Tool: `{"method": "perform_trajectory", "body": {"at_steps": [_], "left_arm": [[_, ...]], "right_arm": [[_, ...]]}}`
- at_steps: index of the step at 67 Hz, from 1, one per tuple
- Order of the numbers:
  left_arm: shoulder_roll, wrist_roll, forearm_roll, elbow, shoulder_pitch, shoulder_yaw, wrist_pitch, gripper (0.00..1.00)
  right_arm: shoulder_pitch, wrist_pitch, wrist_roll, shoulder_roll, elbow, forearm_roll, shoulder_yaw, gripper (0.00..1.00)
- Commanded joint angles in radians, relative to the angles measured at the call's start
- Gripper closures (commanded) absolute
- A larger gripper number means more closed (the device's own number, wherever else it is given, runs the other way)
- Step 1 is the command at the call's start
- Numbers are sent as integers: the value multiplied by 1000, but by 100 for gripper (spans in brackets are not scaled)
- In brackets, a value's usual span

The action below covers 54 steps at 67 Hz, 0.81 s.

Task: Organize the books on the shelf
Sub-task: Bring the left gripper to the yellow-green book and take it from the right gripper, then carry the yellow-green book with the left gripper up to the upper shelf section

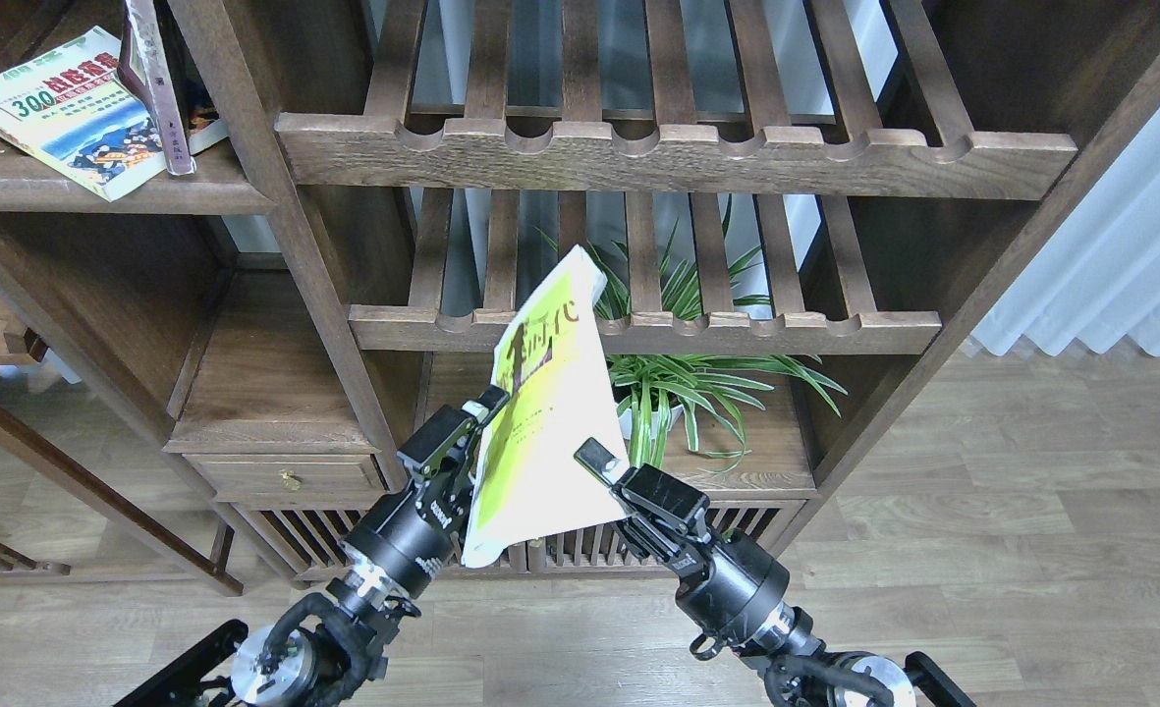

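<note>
In the head view, both arms come up from the bottom edge and meet at the yellow book (pixel 540 412), which is held in the air in front of the cabinet. The left gripper (pixel 476 432) is at the book's left edge, about halfway up, and its fingers are closed on that edge. The right gripper (pixel 607 471) touches the lower right side of the book; one finger lies against the pale cover, but the other finger is hidden, so I cannot tell if it grips or only presses. The book stands almost upright and is tilted, with its top corner to the upper right. The cover bends a little, and the brown characters are near its top.

Behind the book there are two slatted racks (pixel 678 147) with scalloped front rails, one above the other. Under the lower rack a green plant (pixel 707 388) stands on a board, just to the right of the book.

The shelf (pixel 10 182) is at the upper left, well apart from the grippers. The "300" book (pixel 59 118) lies flat on it, and its corner goes over the front edge. The maroon book (pixel 152 74) stands tilted on the shelf, and its lower end rests on the "300" book.
</note>
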Motion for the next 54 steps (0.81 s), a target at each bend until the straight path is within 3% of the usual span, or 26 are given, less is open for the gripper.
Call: {"method": "perform_trajectory", "body": {"at_steps": [1, 14, 23, 39, 42, 54], "left_arm": [[23, 41, -1, -5, 10, 8, 0, 100], [81, 58, -1, -17, 17, 10, 0, 100], [100, 58, -1, -26, 17, 10, 0, 100], [199, 94, 1, -46, 27, 21, 0, 100], [285, 120, 2, -71, 36, 22, 0, 100], [498, 153, 2, -101, 36, 22, 0, 99]], "right_arm": [[2, 0, 0, 0, -3, -1, 2, 94], [4, 0, 0, 0, -24, -28, -1, 27], [8, 0, 0, 0, -31, -73, -12, 3], [25, 0, 0, 0, -77, -70, -6, 0], [36, 0, 0, 0, -112, -68, -6, 0], [50, 0, 0, 0, -159, -68, -10, 0]]}}
